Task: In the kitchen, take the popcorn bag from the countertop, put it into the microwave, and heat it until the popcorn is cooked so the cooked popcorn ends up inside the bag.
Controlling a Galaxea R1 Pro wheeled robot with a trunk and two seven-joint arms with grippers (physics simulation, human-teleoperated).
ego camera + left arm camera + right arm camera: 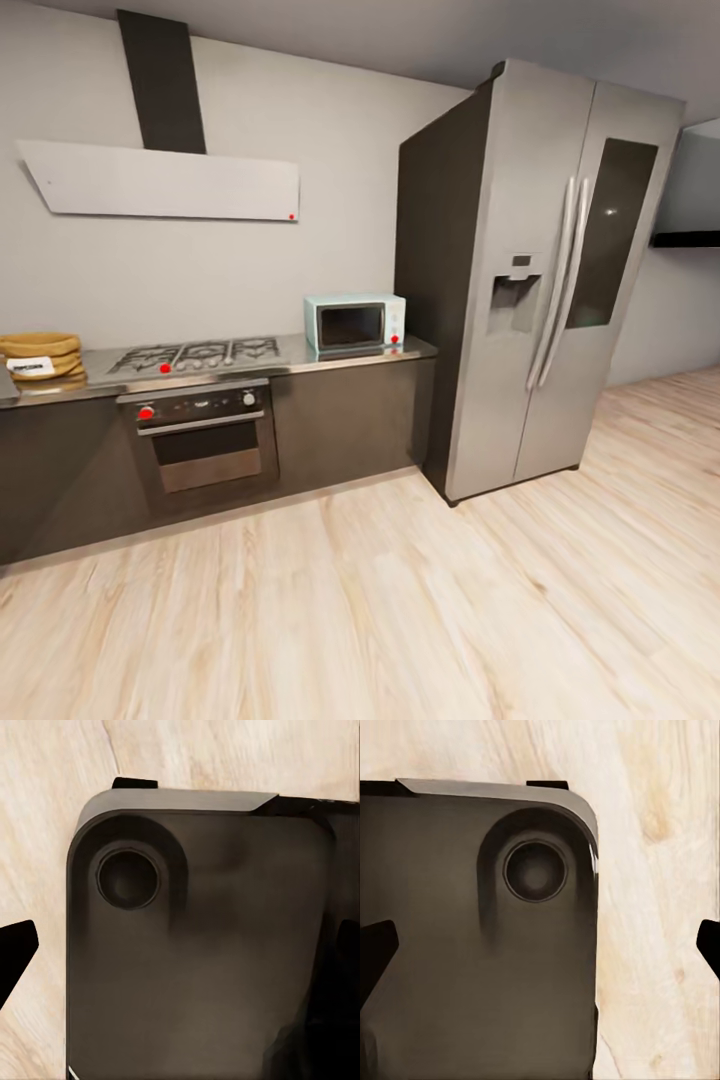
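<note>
The popcorn bag (40, 357), a golden-tan sack with a white label, sits at the far left end of the grey countertop (300, 352). At the counter's right end, beside the fridge, stands the mint-blue microwave (355, 322) with its dark door closed. In the left wrist view my left gripper (180, 952) hangs open over my own dark base (195, 945). My right gripper (542, 949) is open too, with one fingertip (375, 952) at each side edge and nothing between them. Both grippers are far from the bag.
A gas hob (195, 353) and a built-in oven (200, 435) lie between bag and microwave. A white slanted hood (160, 180) hangs above. A tall silver fridge (530, 280) stands on the right. Light wood floor (400, 600) stretches between me and the cabinets.
</note>
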